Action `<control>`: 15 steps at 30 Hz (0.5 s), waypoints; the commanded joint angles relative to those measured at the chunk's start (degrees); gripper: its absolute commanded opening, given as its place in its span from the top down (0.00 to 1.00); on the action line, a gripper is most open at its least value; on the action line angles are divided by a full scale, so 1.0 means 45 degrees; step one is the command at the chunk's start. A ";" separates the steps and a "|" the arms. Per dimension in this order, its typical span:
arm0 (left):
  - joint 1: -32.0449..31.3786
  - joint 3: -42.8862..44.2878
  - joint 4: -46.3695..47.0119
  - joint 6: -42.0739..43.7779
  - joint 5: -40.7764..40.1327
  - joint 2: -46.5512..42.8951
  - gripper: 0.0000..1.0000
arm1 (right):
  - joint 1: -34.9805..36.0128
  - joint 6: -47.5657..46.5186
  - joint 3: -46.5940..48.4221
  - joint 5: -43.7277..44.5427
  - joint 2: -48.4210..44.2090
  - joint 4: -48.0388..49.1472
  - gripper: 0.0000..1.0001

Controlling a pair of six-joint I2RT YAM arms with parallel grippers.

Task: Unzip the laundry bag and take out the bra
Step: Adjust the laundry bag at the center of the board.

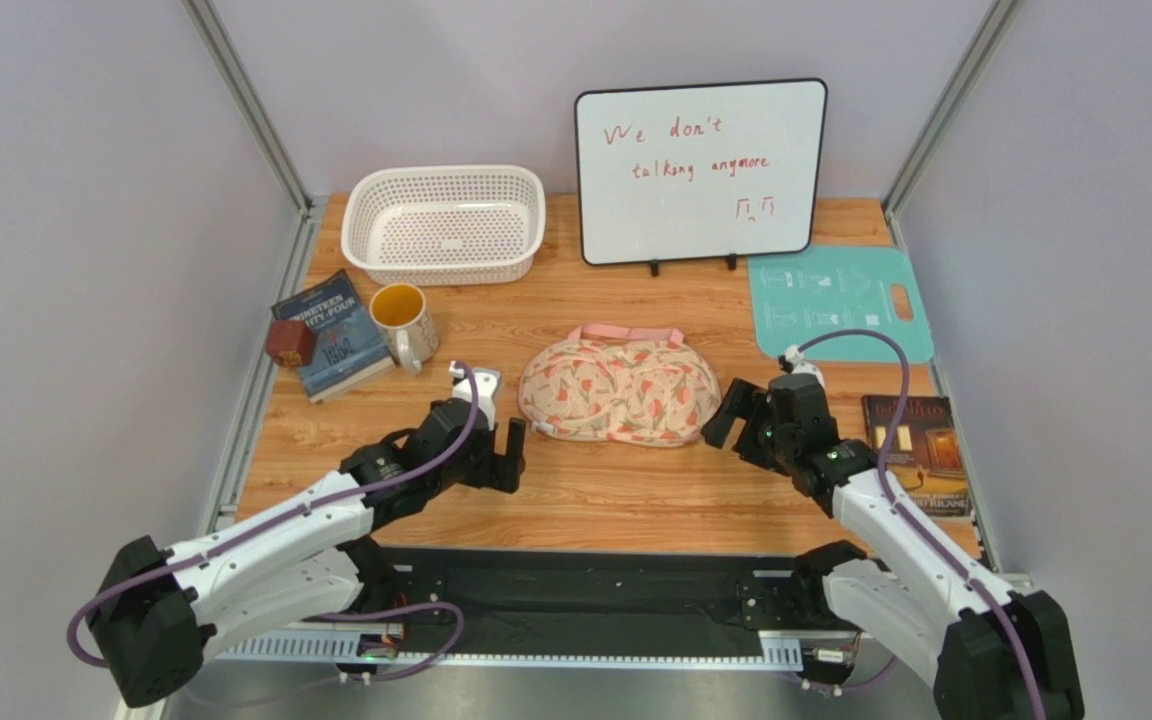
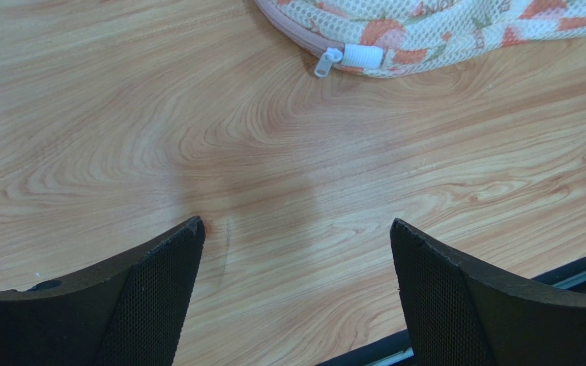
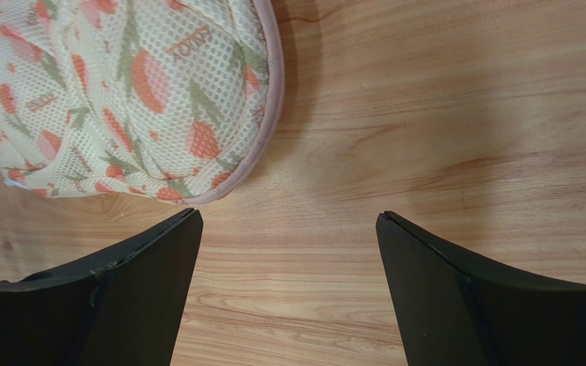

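Though near laundry bag (image 1: 620,390) edges, left fingers (image 2: 151,305), right fingers (image 3: 135,297) wide apart.

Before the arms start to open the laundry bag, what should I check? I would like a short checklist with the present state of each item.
1. Left gripper open, holding nothing: ok.
2. Right gripper open, holding nothing: ok.
3. Laundry bag lies on the table between both grippers: ok.
4. Zipper pull in view, ahead of the left gripper: ok.
5. Bra inside the bag: cannot tell; no bra shows.
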 commanded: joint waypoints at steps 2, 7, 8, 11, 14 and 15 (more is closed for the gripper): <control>-0.0043 0.0020 0.0568 -0.0258 0.0109 -0.0600 0.02 | 0.0278 0.1098 -0.0022 0.0948 0.1012 0.2037 0.10; -0.0043 -0.0234 0.0490 -0.0277 -0.0028 -0.0972 0.02 | 0.0356 0.1586 0.0114 0.0967 0.1559 0.2920 0.11; -0.0043 -0.0234 0.0471 -0.0277 -0.0028 -0.0991 0.01 | 0.0395 0.1587 0.0192 0.1007 0.1715 0.2997 0.13; -0.0043 -0.0273 0.0431 -0.0296 -0.0067 -0.1030 0.01 | 0.0453 0.1607 0.0368 0.0949 0.2398 0.3212 0.16; -0.0043 -0.0253 0.0412 -0.0257 -0.0067 -0.1011 0.01 | 0.0571 0.1607 0.0466 0.0988 0.2770 0.3407 0.20; -0.0043 -0.0215 0.0393 -0.0219 -0.0087 -0.1011 0.01 | 0.0591 0.1626 0.0485 0.0988 0.3003 0.3428 0.22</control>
